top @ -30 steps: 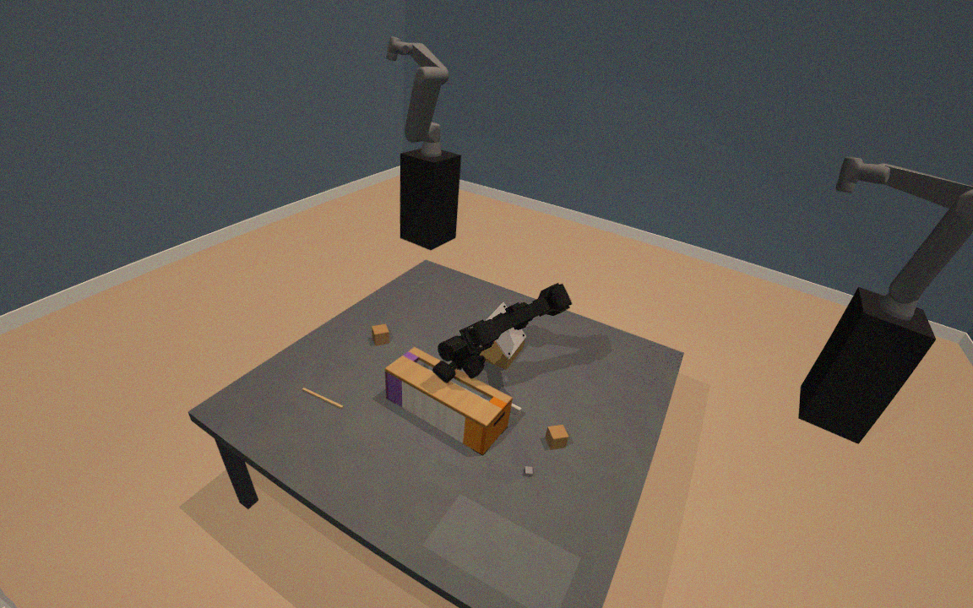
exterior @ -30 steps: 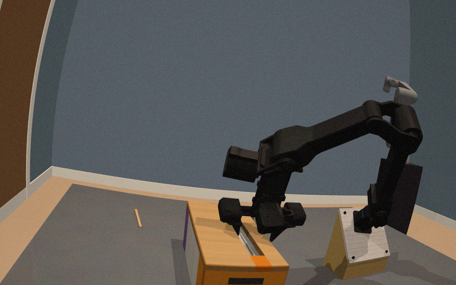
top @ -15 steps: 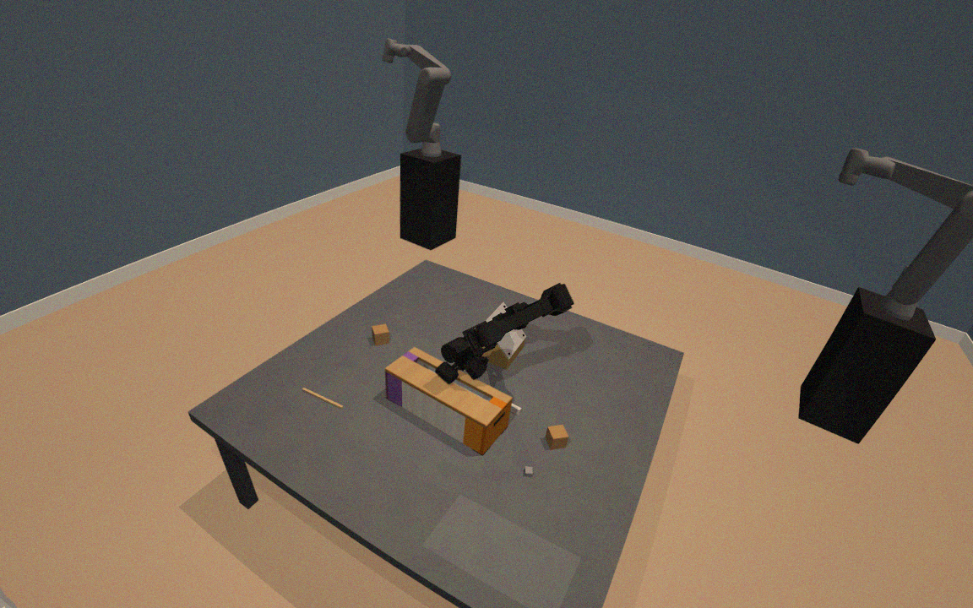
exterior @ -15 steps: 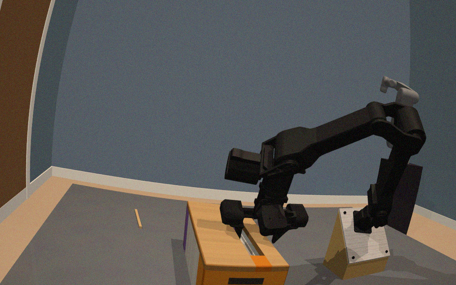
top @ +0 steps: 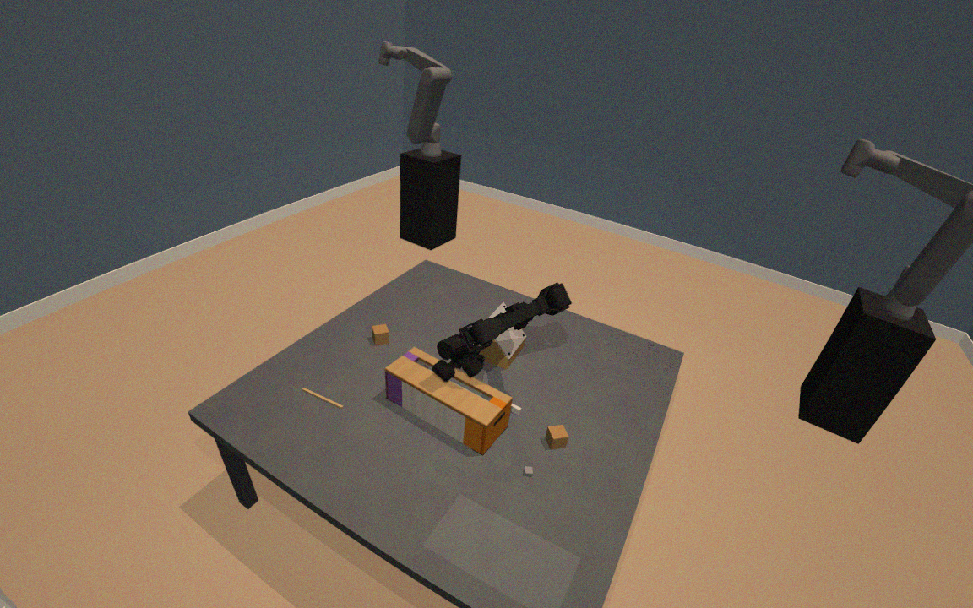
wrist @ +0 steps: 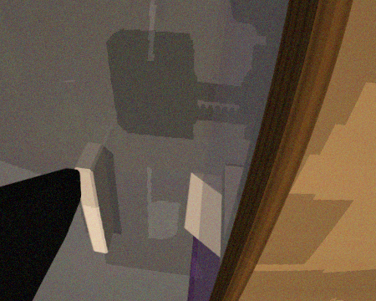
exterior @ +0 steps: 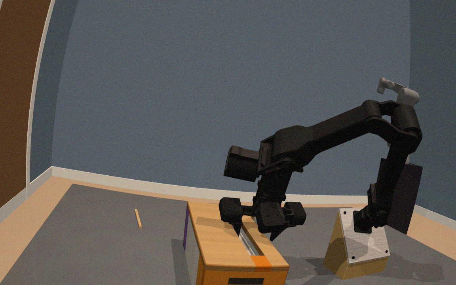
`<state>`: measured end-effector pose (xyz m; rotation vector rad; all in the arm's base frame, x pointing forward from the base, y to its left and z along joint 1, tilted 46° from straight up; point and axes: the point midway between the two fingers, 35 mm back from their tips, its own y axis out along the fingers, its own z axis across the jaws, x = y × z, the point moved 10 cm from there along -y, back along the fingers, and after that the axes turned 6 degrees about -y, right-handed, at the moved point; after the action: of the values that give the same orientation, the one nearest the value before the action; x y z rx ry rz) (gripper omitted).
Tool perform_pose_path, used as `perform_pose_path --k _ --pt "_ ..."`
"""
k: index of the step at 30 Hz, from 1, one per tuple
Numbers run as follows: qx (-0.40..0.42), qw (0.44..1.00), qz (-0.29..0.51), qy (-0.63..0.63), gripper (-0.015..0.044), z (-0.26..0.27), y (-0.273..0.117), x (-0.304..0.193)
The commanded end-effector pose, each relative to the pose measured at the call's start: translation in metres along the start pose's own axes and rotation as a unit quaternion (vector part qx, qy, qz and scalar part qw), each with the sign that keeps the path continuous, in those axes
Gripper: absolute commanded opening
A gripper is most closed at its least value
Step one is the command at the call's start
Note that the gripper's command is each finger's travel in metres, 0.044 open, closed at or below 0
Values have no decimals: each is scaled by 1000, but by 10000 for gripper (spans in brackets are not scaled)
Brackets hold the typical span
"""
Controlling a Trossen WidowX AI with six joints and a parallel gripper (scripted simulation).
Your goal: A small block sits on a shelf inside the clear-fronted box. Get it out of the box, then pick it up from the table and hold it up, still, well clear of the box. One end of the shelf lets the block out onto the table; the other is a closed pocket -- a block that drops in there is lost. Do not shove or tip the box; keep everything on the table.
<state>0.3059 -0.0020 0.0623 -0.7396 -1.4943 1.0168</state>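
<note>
The long wooden box (top: 441, 383) (exterior: 215, 234) has a slot along its top, a purple end and an orange end. Its clear front shows in the top view. My gripper (top: 459, 371) (exterior: 256, 234) is open and empty over the box's rear part, around mid-length. One fingertip is at the slot; the other is beyond the rear top edge. How deep the first fingertip reaches is unclear. The wrist view shows one black finger (wrist: 38, 217) at the left and the box's wooden top (wrist: 355, 167) at the right. I cannot make out a block on the shelf.
Two tan cubes (top: 380, 334) (top: 557, 437) and a tiny grey cube (top: 528, 470) stand on the table (top: 369, 484). A thin wooden stick (top: 321, 398) (exterior: 137, 218) lies before the box. A pale bar (wrist: 91, 209) shows near the black finger. My base's wedge mount (exterior: 366, 244) stands behind the box.
</note>
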Motion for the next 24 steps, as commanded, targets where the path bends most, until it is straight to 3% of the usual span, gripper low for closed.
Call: perform_pose_path --k 1,24 --pt "3 1000 1 1 400 1 2 -2" --pt "3 1000 2 1 400 1 3 -5"
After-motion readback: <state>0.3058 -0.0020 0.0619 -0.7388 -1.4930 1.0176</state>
